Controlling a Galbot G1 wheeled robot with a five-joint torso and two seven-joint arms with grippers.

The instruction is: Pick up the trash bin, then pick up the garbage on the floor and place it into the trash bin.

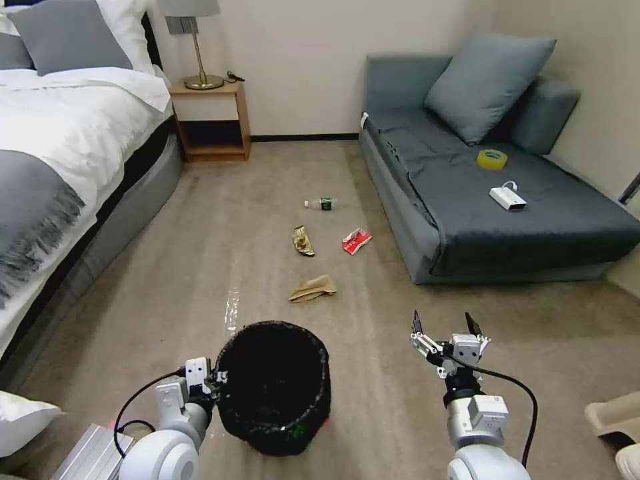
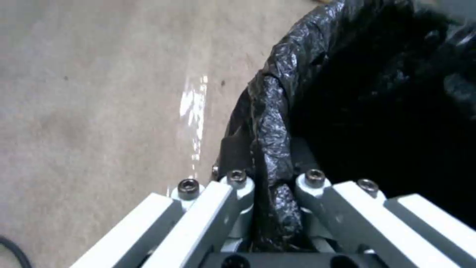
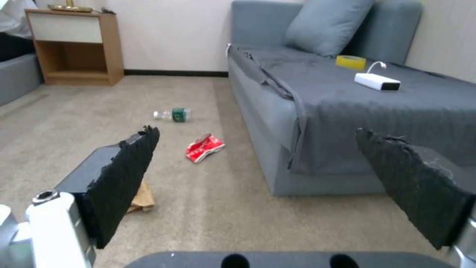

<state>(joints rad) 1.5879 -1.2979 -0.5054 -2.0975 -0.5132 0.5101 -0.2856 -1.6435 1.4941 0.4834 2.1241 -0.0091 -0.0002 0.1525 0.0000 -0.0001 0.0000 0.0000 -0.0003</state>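
Note:
The trash bin (image 1: 273, 383), lined with a crinkly black bag, sits low in the head view, just in front of me. My left gripper (image 1: 217, 380) is shut on its near-left rim. In the left wrist view the bag-covered rim (image 2: 270, 111) is pinched in the left gripper (image 2: 273, 182). My right gripper (image 1: 445, 327) hovers open to the right of the bin with nothing in it, and its fingers (image 3: 124, 175) stand wide apart. The garbage lies on the carpet beyond: a brown paper bag (image 1: 312, 289), a gold wrapper (image 1: 303, 241), a red-and-white packet (image 1: 356, 241) and a small bottle (image 1: 321, 203).
A bed (image 1: 60, 167) runs along the left and a wooden nightstand (image 1: 210, 120) stands at the back wall. A grey sofa (image 1: 480, 200) on the right carries a yellow tape roll (image 1: 492, 159) and a white box (image 1: 507, 198). Open carpet lies between them.

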